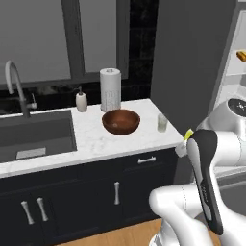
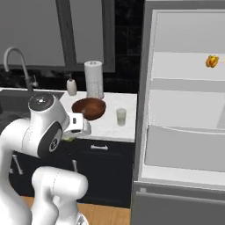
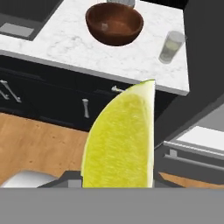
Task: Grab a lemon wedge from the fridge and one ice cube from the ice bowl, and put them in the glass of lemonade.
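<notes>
At about one o'clock in the hand view, well beyond the hand (image 3: 117, 186) that is clamped narrowly on the upright lemon wedge (image 3: 122, 140), the glass of lemonade (image 3: 171, 47) stands near the bench (image 3: 65, 48) corner, beside the ice bowl (image 3: 114, 24).

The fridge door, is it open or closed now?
Open: the fridge shows its white shelves inside, with an orange-red food item on the upper shelf.
</notes>
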